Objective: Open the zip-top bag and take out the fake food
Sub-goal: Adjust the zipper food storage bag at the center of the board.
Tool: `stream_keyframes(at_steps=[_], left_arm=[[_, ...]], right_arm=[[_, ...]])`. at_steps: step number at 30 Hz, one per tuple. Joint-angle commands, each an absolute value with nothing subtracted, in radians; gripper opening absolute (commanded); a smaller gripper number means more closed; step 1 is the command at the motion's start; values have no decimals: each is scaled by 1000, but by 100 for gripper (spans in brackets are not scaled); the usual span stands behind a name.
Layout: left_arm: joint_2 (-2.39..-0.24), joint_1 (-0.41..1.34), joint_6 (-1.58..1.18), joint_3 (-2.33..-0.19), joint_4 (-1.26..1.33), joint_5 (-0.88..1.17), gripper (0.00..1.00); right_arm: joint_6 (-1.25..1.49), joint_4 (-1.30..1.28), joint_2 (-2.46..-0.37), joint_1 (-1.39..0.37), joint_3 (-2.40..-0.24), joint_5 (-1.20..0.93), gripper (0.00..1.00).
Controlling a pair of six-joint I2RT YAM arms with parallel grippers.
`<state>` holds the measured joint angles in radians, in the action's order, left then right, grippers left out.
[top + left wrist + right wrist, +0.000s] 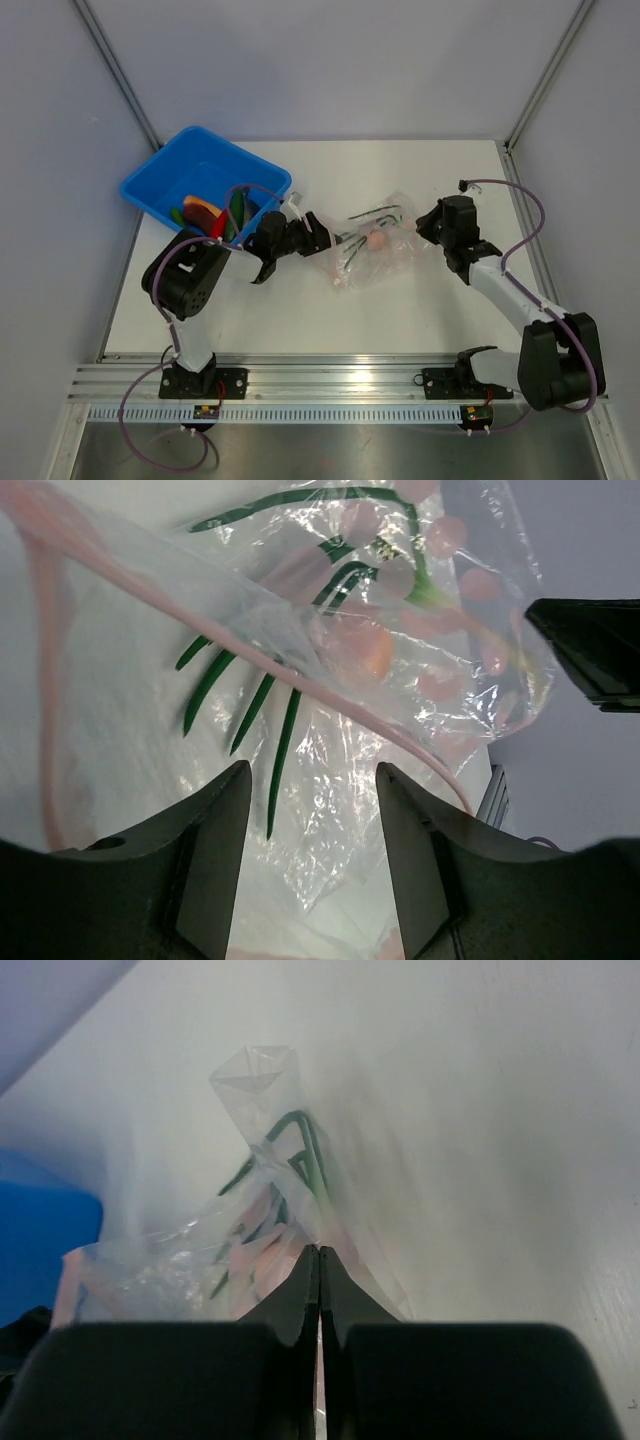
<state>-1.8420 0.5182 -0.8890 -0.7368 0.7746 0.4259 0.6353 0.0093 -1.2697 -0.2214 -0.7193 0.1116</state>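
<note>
The zip-top bag (pixel 385 262) lies crumpled mid-table, clear with green fake leaves inside and a pinkish zip strip (pixel 300 685). A pinkish egg-like ball (pixel 377 240) of fake food sits inside it, also visible through the film in the left wrist view (pixel 365 652). My left gripper (pixel 325 240) is at the bag's left edge, open (pixel 310 780), with bag film showing beyond its fingers. My right gripper (pixel 425 232) is shut (pixel 319 1255) on the bag's right edge (pixel 250 1090). More fake food, an orange-tan piece (pixel 205 210) and a green one (pixel 237 212), lies in the blue bin.
The blue bin (pixel 160 165) stands tilted at the back left, just behind the left arm, and shows in the right wrist view (pixel 40 1230). A metal rail (pixel 330 375) runs along the near table edge. Grey walls close in the back and sides.
</note>
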Motion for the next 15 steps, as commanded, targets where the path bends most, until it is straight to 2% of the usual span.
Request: stream_keyframes(at_steps=[1, 8, 9, 10, 13, 14, 15], left_arm=[[-1870, 523, -899, -729, 902, 451, 56], [-1913, 523, -905, -752, 844, 453, 56], [-1914, 523, -908, -752, 838, 453, 56], [-1913, 523, -910, -752, 831, 449, 56], [-1904, 523, -905, -749, 802, 442, 56], [-1893, 523, -905, -744, 790, 437, 56], [-1888, 523, -905, -736, 790, 433, 56]], right_arm=[[614, 8, -1183, -221, -704, 123, 0], [615, -61, -1213, -222, -721, 146, 2], [615, -78, -1219, -222, -736, 164, 6], [614, -107, -1223, -222, -744, 172, 15], [604, -115, -1207, -221, -746, 196, 27], [598, -117, -1191, -222, -744, 201, 44], [597, -117, -1184, -222, -744, 204, 52]])
